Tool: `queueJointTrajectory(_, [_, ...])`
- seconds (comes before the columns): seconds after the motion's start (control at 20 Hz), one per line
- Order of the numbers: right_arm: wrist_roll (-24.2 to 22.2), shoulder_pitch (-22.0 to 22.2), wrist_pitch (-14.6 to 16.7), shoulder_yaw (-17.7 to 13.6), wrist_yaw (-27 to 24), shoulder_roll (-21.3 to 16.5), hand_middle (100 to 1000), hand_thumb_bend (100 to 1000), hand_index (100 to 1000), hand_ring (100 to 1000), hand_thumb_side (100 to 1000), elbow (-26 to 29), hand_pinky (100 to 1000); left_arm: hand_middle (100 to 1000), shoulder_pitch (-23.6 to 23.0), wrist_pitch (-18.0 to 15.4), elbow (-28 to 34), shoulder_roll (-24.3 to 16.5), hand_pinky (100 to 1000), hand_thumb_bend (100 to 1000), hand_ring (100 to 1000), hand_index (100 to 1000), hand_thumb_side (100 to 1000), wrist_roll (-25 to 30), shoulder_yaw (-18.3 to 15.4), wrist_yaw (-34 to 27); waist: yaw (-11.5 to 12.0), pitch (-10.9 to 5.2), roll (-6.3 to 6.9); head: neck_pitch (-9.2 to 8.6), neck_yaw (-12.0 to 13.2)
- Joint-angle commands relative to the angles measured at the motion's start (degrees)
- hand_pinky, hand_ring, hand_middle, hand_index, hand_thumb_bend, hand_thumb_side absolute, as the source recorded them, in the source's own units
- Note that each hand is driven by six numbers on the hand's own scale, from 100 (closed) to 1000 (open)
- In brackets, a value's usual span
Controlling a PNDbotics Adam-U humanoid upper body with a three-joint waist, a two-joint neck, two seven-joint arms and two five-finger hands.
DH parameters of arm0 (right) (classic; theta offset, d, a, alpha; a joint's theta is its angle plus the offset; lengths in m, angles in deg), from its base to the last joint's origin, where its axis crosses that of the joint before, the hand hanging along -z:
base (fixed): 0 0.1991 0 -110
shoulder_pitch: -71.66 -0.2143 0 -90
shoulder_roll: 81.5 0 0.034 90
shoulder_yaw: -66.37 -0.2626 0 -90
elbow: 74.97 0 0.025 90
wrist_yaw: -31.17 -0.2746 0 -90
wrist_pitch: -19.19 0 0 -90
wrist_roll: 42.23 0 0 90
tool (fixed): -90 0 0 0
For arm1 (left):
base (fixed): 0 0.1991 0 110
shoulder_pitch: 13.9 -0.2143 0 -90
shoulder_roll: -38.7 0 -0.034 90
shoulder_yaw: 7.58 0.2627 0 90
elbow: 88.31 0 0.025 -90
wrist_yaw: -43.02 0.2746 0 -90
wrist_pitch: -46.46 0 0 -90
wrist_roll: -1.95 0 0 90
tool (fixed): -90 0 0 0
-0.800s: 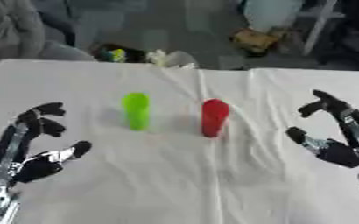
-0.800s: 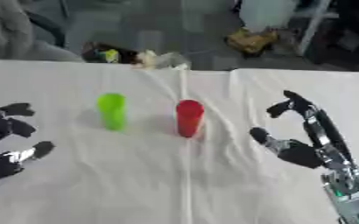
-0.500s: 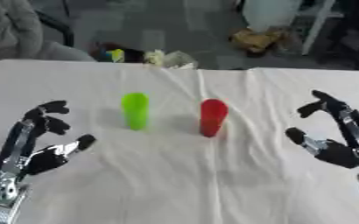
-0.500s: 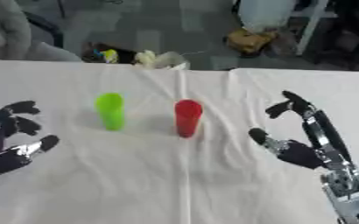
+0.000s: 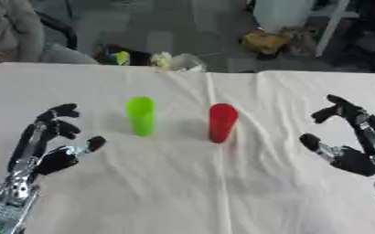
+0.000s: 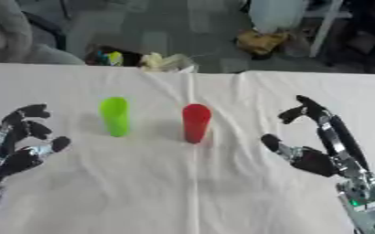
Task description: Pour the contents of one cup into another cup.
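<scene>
Both hands sitting wide, holding nothing: left hand (image 5: 50,148) at 9, right hand (image 6: 315,144) at 3. Risk: knocking over red cup (image 5: 221,122) or green cup (image 5: 140,115) on the wrinkled bench (image 5: 222,192) cloth.

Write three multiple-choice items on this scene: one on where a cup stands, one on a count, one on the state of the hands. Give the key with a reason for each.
1. Where does the green cup stand relative to the red cup?
A. On the robot's left of it
B. On the robot's right of it
C. Stacked inside it

2. How many cups stand on the white cloth?
A. One
B. Two
C. Four

3. What are the left hand and right hand doing?
A. Both grip a cup
B. One tips a cup
C. Both are open, holding nothing

Key: 1 A, the green cup is nearer the left hand. 2 B, only a green and a red cup show. 3 C, each hand is apart from the upright cups, fingers spread.
</scene>
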Motion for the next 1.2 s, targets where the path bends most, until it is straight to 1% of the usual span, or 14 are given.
queueJointTrajectory(0.05, [-0.19,-0.60,0.08,-0.06,-0.43,-0.71,545,644,668,985,661,0.88,909,693,2.10,-0.40,-1.31,-0.25,563,909,567,843,464,0.34,0.45,-0.17,-0.24,-1.00,0.19,0.07,0.21])
queueJointTrajectory(0.25, [-0.34,-0.66,0.16,0.12,-0.48,-0.63,545,645,668,985,661,0.92,909,695,4.15,-0.67,-3.97,0.08,562,909,566,849,460,0.49,1.13,0.14,-0.48,-1.07,0.25,0.01,0.41])
queueJointTrajectory(0.75, [-0.64,-1.03,0.26,0.44,-0.61,-0.46,546,643,669,985,661,1.18,909,691,9.06,-1.44,-11.45,1.39,557,904,559,853,452,-2.02,3.61,3.77,-1.47,-0.98,0.30,-0.09,1.24])
queueJointTrajectory(1.2, [-1.00,-1.41,0.43,0.75,-0.76,-0.22,544,642,671,985,662,1.48,909,678,12.18,-2.05,-16.56,2.00,553,898,550,845,455,-3.93,4.16,4.97,-2.68,-0.44,0.08,-0.35,1.83])
